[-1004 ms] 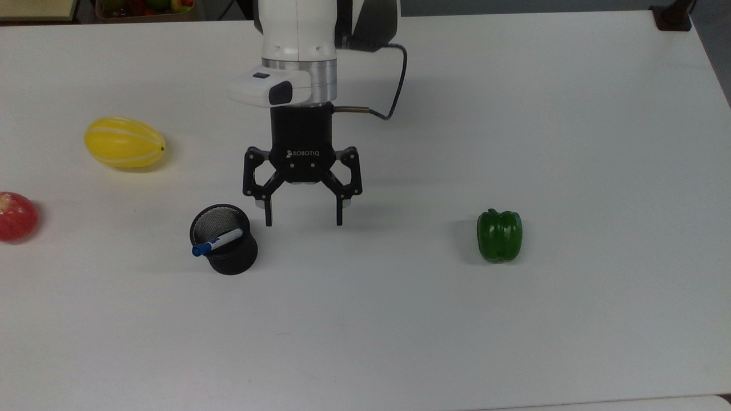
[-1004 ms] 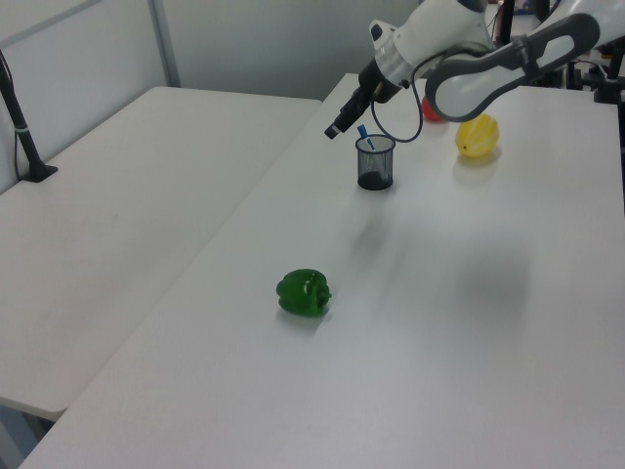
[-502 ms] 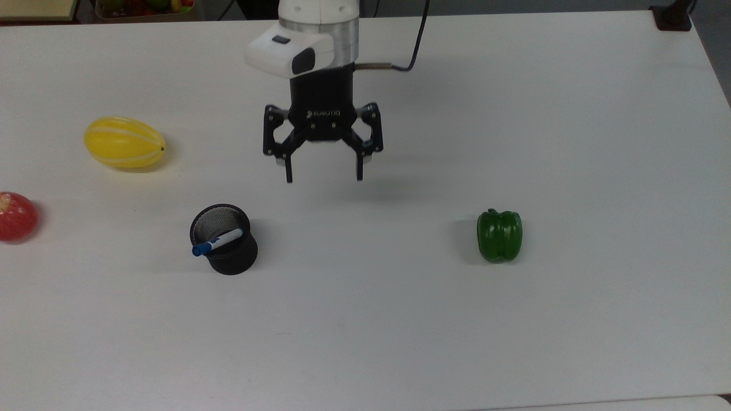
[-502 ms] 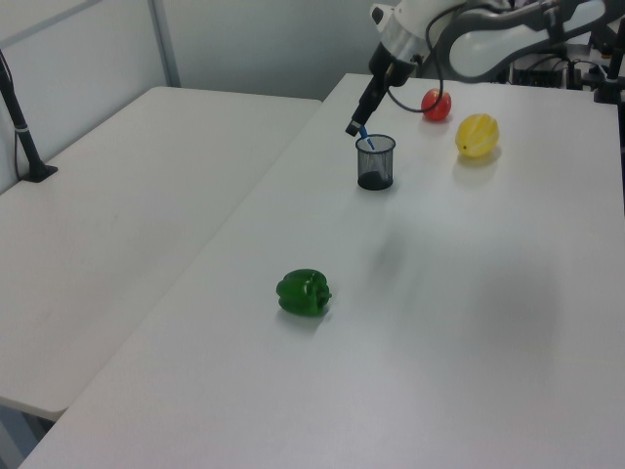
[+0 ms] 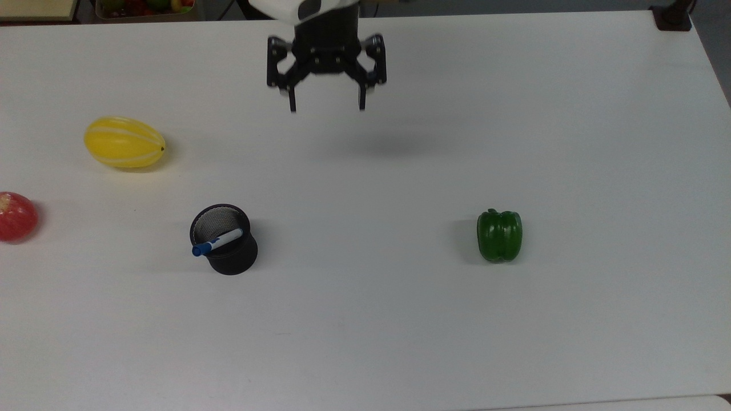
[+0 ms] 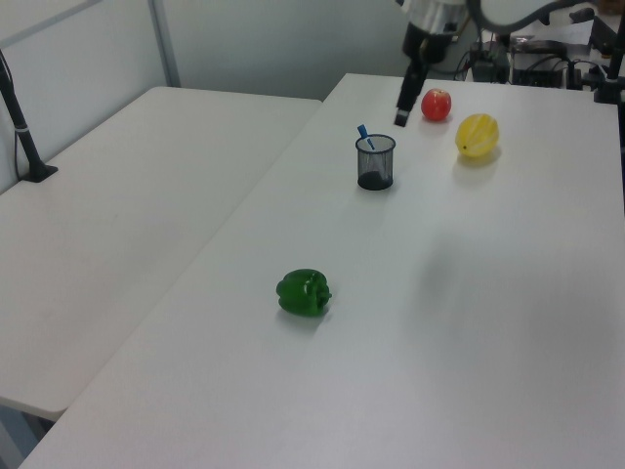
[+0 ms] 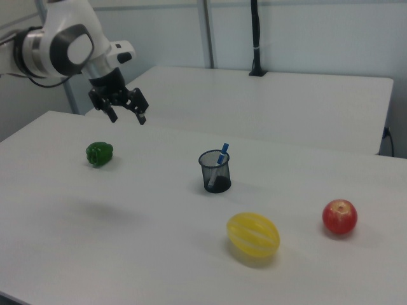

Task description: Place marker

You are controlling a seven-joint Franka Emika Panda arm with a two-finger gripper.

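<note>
White desk (image 5: 400, 342) everywhere you look, with a second white table (image 6: 127, 195) butted up beside it in the left view. Going left to right across the top view: you've got a red apple (image 5: 17, 216) right at the desk's left edge, then a yellow striped melon (image 5: 124, 142) a bit further in. Next comes the black mesh pen cup (image 5: 225, 240), and your marker (image 5: 217, 242) is sitting inside it, leaning with its blue cap poking out over the rim toward the top view's left. Any printing on the marker's label is too small to read. Your gripper (image 5: 326, 107) hangs above the desk near the far edge, fingers spread wide apart, nothing between them, well apart from the cup. Any logo on it can't be made out. Green pepper (image 5: 499, 235) sits off to the right by itself.
</note>
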